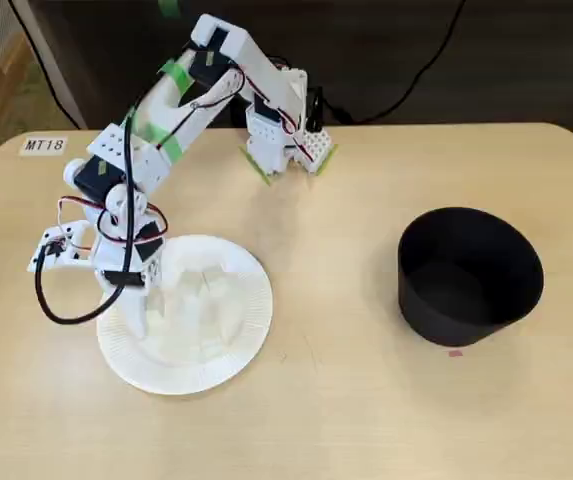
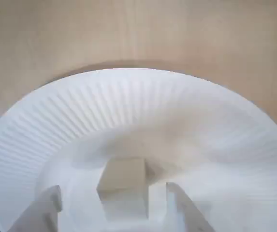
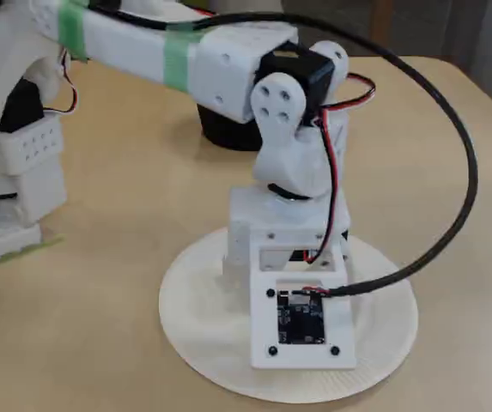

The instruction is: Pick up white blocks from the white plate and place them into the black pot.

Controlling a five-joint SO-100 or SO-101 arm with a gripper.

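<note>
The white plate [image 1: 251,300] lies on the left of the table in a fixed view, and my gripper [image 1: 159,303] is lowered onto its left half. In the wrist view one white block [image 2: 123,175] sits on the plate [image 2: 128,106] between my two fingers [image 2: 177,208], with a gap on each side, so the gripper [image 2: 111,192] is open around it. Other pale blocks [image 1: 211,285] lie faintly visible further right on the plate. The black pot [image 1: 469,275] stands upright at the right, well away from the gripper. In the other fixed view the camera mount hides the fingers, and the pot [image 3: 228,136] shows behind the arm.
The arm's base [image 1: 284,140] is fixed at the table's far edge. A label reading MT18 [image 1: 43,145] is stuck at the far left corner. Bare wooden table [image 1: 336,330] lies between plate and pot.
</note>
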